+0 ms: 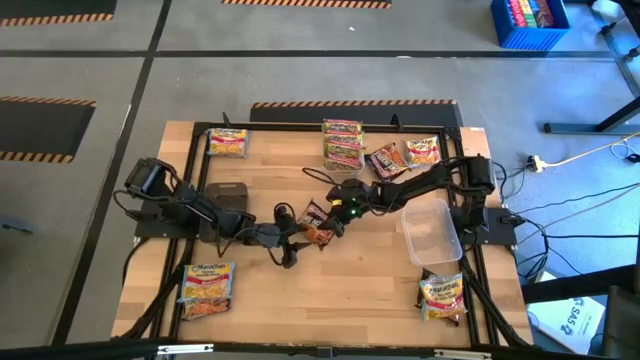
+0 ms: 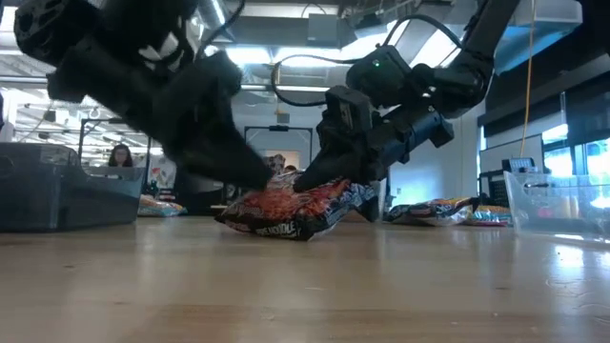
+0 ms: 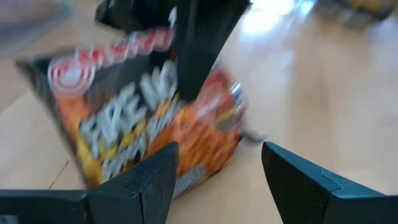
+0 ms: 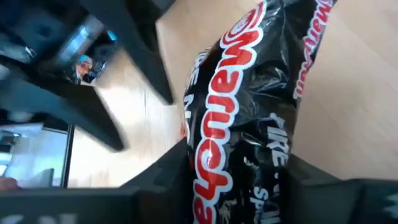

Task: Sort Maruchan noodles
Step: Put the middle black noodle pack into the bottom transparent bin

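On the wooden worktop (image 1: 300,290), at its near left corner, a yellow-green packet (image 1: 207,289) is seen with "Maruchan" printed in dark blue across its top edge. A second yellow-green packet (image 1: 228,142) lies at the far left corner; its print is too small to be read.

The left claw (image 1: 291,235) is found near the middle of the worktop, reaching toward the right. Its two fingers (image 3: 152,180) are spread apart, and nothing is held between them — the dark packet (image 3: 143,112) lies just ahead of them, with large pale lettering that appears to read "FIRE" over an orange noodle picture.

That same dark brown packet (image 1: 318,222) is pinched by the right claw (image 1: 332,214), whose fingers are closed on one end of it. In the right wrist view the red-and-white "Maruchan" logo on the black wrapper (image 4: 249,106) is plainly legible between the jaws. In the low view the packet (image 2: 295,211) is shown resting on the worktop under both claws.

Farther back, a stack of yellow-green packets (image 1: 343,145) is seen, then a dark packet (image 1: 387,160) and an orange-red one (image 1: 423,151) just beside it. A clear plastic tub (image 1: 432,233) stands at the right, and another yellow packet (image 1: 442,295) lies at the near right corner.
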Robot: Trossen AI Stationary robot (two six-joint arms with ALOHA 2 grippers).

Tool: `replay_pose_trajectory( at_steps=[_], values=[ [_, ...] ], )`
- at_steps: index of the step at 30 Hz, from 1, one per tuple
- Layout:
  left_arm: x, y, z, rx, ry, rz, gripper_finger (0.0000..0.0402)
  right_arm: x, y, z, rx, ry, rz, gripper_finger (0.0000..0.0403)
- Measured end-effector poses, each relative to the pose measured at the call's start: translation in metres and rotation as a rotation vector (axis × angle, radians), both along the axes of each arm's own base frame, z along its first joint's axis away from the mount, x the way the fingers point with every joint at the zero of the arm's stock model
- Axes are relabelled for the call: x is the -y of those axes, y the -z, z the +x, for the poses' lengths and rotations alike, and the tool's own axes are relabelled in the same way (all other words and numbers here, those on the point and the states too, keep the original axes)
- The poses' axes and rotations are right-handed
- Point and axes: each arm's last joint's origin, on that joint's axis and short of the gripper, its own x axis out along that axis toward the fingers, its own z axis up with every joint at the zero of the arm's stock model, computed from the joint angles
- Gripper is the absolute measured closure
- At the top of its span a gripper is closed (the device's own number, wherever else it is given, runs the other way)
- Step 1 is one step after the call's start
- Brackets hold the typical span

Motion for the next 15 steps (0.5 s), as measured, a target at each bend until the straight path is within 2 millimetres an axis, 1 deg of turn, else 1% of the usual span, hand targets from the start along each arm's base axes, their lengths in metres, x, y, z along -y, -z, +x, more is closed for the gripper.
replay_pose_trajectory(
  at_steps=[3,6,11,15],
  values=[
    [-0.001,-0.013,-0.005,0.003,0.029,-0.019,0.0175,0.0,-0.003,-0.001,0.013,-0.048,-0.021,0.0291],
    [-0.002,-0.029,-0.013,-0.005,0.03,-0.029,0.0175,0.0,-0.012,-0.004,0.025,-0.085,-0.067,0.0304],
    [-0.006,-0.048,-0.025,-0.006,0.024,-0.038,0.0175,-0.001,-0.039,-0.017,0.021,-0.157,-0.159,0.0305],
    [-0.008,-0.057,-0.03,0.014,0.027,-0.04,0.0175,-0.003,-0.063,-0.037,-0.035,-0.197,-0.249,0.0305]
  ],
)
